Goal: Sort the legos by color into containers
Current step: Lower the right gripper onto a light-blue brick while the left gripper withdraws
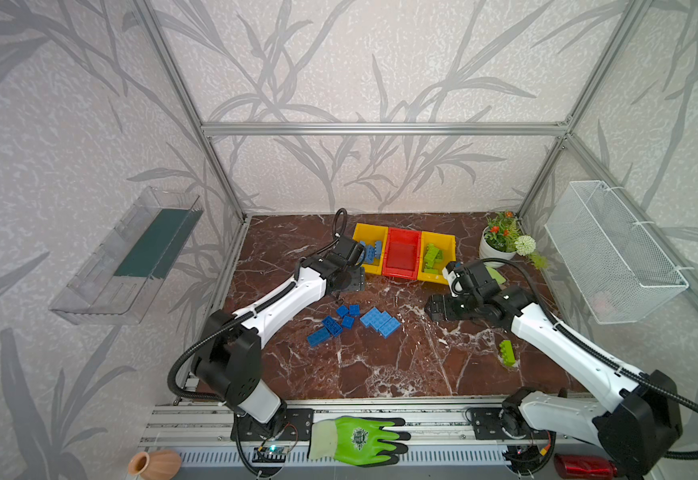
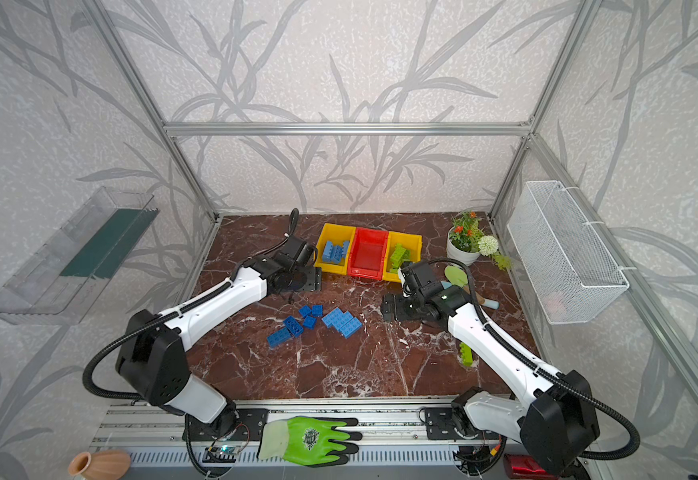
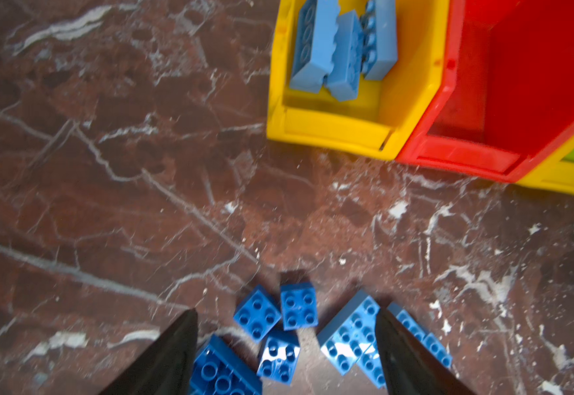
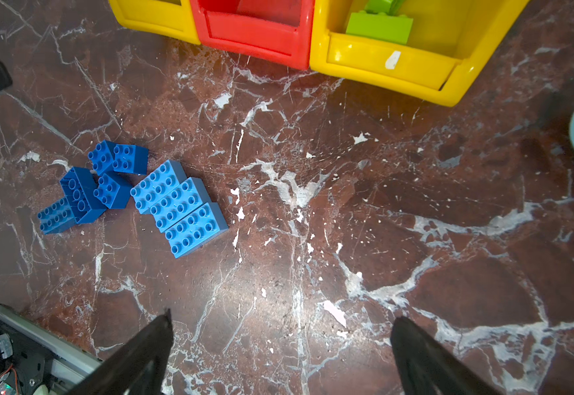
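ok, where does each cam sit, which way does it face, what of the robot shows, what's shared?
Top views: side by side, high at the front, looking down toward the back wall; left arm, right arm whole.
Left wrist: on left arm, down past open left gripper at dark blue legos; fingertips show.
Right wrist: on right arm, down past open right gripper at table; fingertips show.
Shared: all four see the containers and dark blue legos.

surface: red-brown marble tabletop (image 1: 380, 365) | on it: containers (image 1: 399, 272), blue legos (image 1: 380, 322), green lego (image 1: 506, 353), flower pot (image 1: 491, 251)
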Controlling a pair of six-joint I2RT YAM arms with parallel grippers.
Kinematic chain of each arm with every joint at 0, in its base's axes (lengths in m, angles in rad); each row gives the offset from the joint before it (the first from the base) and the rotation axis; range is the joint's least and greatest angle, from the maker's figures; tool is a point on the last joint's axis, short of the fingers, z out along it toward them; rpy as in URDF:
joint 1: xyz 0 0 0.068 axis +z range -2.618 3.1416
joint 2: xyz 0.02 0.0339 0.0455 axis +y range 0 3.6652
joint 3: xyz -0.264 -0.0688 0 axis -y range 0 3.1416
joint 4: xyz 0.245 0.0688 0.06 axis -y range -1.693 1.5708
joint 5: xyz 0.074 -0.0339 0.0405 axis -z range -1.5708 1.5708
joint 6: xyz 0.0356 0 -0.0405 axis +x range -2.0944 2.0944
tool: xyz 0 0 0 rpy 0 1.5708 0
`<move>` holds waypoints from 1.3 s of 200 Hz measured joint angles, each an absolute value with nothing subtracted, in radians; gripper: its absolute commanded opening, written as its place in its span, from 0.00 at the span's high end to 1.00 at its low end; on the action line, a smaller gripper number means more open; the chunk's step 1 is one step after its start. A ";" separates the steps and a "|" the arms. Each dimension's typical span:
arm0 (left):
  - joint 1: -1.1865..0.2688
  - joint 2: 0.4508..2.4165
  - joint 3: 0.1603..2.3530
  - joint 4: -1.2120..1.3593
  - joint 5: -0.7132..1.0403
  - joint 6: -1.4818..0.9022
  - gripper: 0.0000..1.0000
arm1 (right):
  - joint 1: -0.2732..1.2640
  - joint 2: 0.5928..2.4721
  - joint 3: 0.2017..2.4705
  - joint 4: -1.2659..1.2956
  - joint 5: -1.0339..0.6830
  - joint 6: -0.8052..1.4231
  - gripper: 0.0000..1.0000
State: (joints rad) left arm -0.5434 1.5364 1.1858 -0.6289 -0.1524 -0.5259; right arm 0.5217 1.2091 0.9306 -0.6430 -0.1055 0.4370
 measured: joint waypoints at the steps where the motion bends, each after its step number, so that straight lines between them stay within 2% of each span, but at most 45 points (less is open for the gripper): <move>1: -0.543 1.534 1.182 -0.628 -0.154 -0.527 0.17 | 0.523 1.211 0.931 -0.641 -0.106 0.438 0.01; 49: -0.547 1.393 0.998 -0.588 -0.202 -0.577 0.17 | 0.598 1.319 0.943 -0.620 -0.095 0.456 0.01; 154: -0.563 1.207 0.799 -0.527 -0.247 -0.659 0.16 | 0.797 1.665 1.123 -0.597 -0.101 0.453 0.00; 210: -0.563 1.087 0.732 -0.530 -0.269 -0.692 0.15 | 0.805 1.793 1.182 -0.592 -0.115 0.376 0.01; 260: -0.563 1.034 0.691 -0.531 -0.287 -0.717 0.15 | 0.805 1.835 1.221 -0.595 -0.144 0.298 0.01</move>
State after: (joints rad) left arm -0.5629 1.0336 0.6910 -0.5308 -0.2874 -0.7174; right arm 0.8051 1.8347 1.2213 -0.5945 -0.1436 0.2981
